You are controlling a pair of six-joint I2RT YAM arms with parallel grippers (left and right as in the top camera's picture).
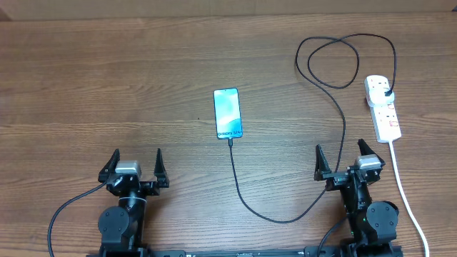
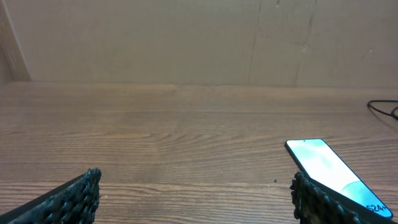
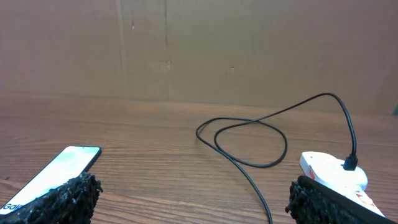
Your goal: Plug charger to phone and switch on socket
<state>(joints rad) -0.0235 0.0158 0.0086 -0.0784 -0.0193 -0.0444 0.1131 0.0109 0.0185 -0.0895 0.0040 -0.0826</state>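
Phone (image 1: pixel 228 113) well apart, forward-left of right pincer (image 1: pixel 340 148)

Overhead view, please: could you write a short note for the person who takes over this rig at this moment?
Left end effector: open, empty, at the near side.
Right end effector: open, empty, at the near side.
Phone: flat in the middle, screen up.
Cable: its tip meets the phone's bottom edge; its plug sits in the power strip, far right.
Done: plug in strip; tip apparently at phone.
Left: confirm the tip is seated. The switch state is unreadable, so check it and switch on.
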